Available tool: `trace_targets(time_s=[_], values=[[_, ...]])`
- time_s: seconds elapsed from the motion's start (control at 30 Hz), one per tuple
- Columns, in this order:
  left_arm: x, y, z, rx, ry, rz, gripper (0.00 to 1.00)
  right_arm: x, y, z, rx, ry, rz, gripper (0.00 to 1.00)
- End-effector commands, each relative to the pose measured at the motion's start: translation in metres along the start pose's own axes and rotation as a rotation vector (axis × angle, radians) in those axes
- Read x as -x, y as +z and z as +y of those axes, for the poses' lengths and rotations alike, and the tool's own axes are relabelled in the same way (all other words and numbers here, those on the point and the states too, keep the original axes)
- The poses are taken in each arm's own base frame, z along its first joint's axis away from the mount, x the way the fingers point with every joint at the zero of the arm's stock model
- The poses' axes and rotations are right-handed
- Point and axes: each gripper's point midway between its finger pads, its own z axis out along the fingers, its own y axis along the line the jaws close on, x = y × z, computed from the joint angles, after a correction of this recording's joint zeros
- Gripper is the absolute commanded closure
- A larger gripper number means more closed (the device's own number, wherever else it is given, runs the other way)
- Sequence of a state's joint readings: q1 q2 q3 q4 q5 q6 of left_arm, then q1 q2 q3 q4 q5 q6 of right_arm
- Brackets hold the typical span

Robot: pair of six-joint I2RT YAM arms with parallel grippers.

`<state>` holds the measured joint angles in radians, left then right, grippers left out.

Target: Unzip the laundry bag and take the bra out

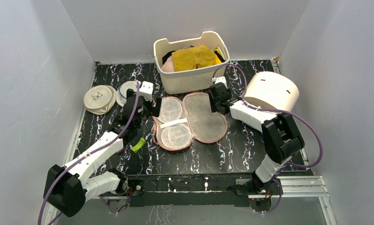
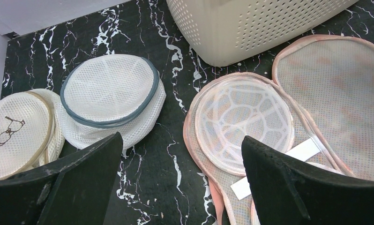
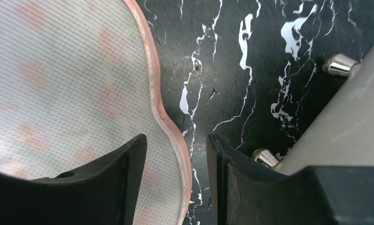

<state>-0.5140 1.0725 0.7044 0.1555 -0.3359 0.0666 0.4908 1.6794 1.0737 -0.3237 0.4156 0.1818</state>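
Observation:
The laundry bag (image 1: pixel 206 117) lies opened flat at the table's middle, its peach carrot-print half to the right and a half holding two white mesh cups (image 1: pixel 172 123) to the left. The mustard-yellow bra (image 1: pixel 194 57) lies in the cream basket (image 1: pixel 190 82) behind it. My left gripper (image 1: pixel 153 107) is open and empty, high over the bag's left edge (image 2: pixel 197 140). My right gripper (image 1: pixel 214 101) is open, its fingers straddling the bag's pink right edging (image 3: pixel 175 136) without gripping it. The printed mesh (image 3: pixel 58 79) fills the left of the right wrist view.
Two round white mesh pouches (image 1: pixel 99 99) (image 1: pixel 126 89) lie at the left, also in the left wrist view (image 2: pixel 108 91) (image 2: pixel 16 131). A white cylinder (image 1: pixel 272 91) stands at the right. A small green piece (image 1: pixel 138 144) lies near my left arm. A pale object with metal studs (image 3: pixel 340 122) is right of my right gripper.

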Motion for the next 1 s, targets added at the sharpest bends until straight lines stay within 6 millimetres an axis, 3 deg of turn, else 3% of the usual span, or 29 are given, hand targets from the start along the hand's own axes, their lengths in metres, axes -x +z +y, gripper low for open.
trace_targets(time_s=[0.0, 0.17, 0.57, 0.67, 0.8, 0.87, 0.97], values=[[0.025, -0.004, 0.002, 0.005, -0.021, -0.059, 0.03, 0.020, 0.009, 0.000, 0.008, 0.040, -0.021, 0.55], [0.027, -0.006, 0.003, 0.007, -0.024, -0.067, 0.03, 0.013, 0.026, 0.014, 0.068, 0.040, 0.015, 0.57], [0.027, -0.006, 0.002, 0.004, -0.024, -0.066, 0.02, -0.004, 0.054, 0.015, 0.070, 0.042, 0.059, 0.68], [0.027, -0.006, 0.002, 0.002, -0.024, -0.065, 0.02, -0.009, 0.054, 0.022, 0.118, 0.054, 0.049, 0.72], [0.028, -0.006, 0.001, 0.000, -0.026, -0.068, 0.02, -0.014, 0.051, 0.028, 0.164, 0.058, 0.039, 0.88], [0.027, -0.005, 0.001, 0.000, -0.026, -0.064, 0.03, -0.008, 0.048, 0.026, 0.166, 0.053, 0.020, 1.00], [0.026, -0.005, 0.000, -0.002, -0.025, -0.062, 0.03, 0.008, 0.036, 0.019, 0.152, 0.045, -0.025, 1.00]])
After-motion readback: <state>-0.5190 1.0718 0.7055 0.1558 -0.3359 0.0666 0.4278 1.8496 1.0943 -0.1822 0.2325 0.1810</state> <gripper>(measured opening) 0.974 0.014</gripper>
